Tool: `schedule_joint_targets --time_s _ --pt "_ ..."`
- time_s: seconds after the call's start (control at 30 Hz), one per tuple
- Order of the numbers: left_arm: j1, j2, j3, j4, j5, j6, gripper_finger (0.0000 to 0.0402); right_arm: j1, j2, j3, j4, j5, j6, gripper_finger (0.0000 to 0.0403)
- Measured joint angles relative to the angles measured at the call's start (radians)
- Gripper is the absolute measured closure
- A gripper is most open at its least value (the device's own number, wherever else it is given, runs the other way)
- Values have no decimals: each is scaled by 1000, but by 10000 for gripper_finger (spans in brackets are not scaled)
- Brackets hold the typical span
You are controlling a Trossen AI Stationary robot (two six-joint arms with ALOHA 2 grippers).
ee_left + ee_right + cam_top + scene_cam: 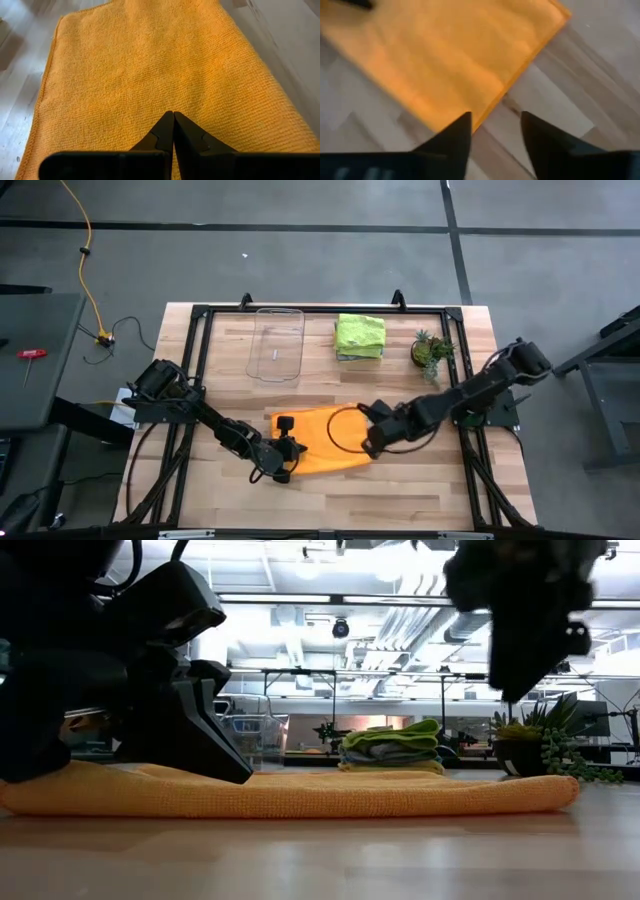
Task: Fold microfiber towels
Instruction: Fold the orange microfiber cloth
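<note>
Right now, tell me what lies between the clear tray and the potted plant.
The stack of folded towels, lime green on top, sits between the clear tray and the potted plant; the high view shows it.

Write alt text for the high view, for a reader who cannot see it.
Seen from above, an orange towel lies folded on a wooden table, with the left gripper shut on its left end and the right gripper open at its right end. Behind sit a clear tray, stacked folded towels and a potted plant.
</note>
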Motion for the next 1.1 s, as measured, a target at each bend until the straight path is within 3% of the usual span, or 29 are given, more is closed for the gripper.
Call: schedule_joint_targets --time_s 0.2,0.37,0.77,0.93,1.1 --pt "11 0 0 0 0 10 401 -100 64 0 34 -61 40 151" --pt "9 0 0 0 0 10 401 -155 140 0 82 -112 36 131" --pt "9 0 0 0 10 10 401 -161 274 3 136 -166 96 165" --pt "8 -3 0 -1 9 11 401 -143 296 2 142 -137 123 203" --pt "8 -91 1 -43 7 11 402 -129 299 0 141 -101 117 260"
